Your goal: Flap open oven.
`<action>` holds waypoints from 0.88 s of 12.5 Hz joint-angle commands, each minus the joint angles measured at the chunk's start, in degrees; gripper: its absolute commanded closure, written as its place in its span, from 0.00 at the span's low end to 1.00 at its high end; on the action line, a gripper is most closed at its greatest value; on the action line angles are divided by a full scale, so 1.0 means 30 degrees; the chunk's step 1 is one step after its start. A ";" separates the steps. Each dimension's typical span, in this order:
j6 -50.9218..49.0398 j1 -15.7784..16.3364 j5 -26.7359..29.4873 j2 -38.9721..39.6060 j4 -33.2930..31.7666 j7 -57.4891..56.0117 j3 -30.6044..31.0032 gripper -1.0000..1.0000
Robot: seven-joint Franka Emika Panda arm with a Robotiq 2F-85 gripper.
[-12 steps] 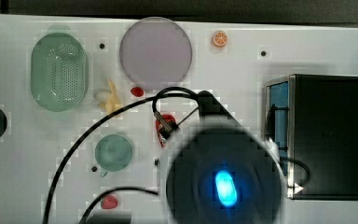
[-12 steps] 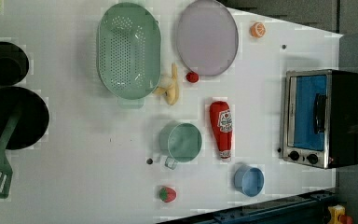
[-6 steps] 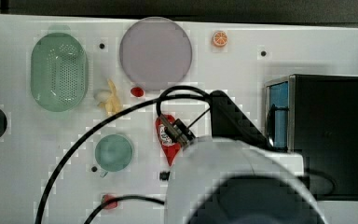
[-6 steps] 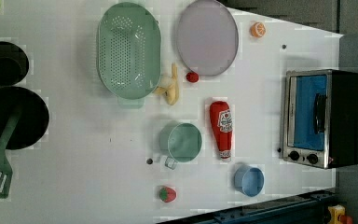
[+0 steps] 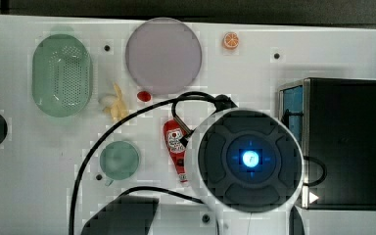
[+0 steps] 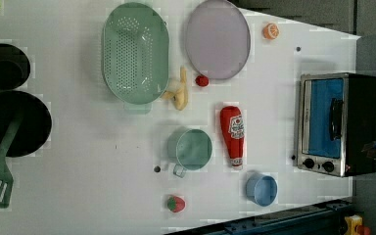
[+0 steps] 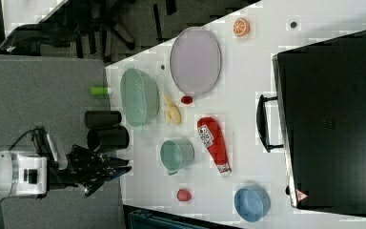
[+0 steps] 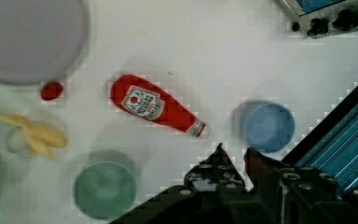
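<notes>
Sitting at the left view's right end of the white desk (image 6: 78, 196), the large black box-shaped toaster oven (image 6: 340, 122) with a silver front frame has its blue-tinted glass door (image 6: 323, 117) shut, and the dark bar handle (image 6: 335, 119) lies across the glass. The oven's back comes close to the desk's edge. A strip of bare desk lies in front of the door. The red plastic ketchup bottle (image 6: 232, 134) lies beyond that strip, well apart from the oven. The small blue bowl (image 6: 261, 189) stands near the oven's knob corner. In the wrist view, the black end effector (image 8: 234, 156) hangs above the desk beside the blue bowl, its fingertips a little apart with nothing between them.
</notes>
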 commanded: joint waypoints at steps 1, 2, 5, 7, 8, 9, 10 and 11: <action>0.0838 -0.0376 -0.0016 0.0150 -0.0767 -0.3323 -0.0986 0.82; 0.1506 -0.0407 -0.0074 0.0305 -0.1185 -0.4772 -0.1311 0.82; 0.4142 -0.0607 -0.0906 0.0718 -0.2660 -0.9042 -0.2354 0.82; 0.6377 -0.0787 -0.1690 0.1062 -0.3551 -1.1636 -0.3157 0.82; 0.7538 -0.0887 -0.1939 0.1286 -0.3916 -1.2925 -0.3598 0.82; 0.8628 -0.0951 -0.1999 0.1533 -0.4247 -1.4163 -0.4050 0.82; 0.9587 -0.1018 -0.2003 0.1826 -0.4496 -1.5304 -0.4470 0.82; 1.0365 -0.1096 -0.2117 0.2188 -0.4610 -1.6349 -0.4863 0.82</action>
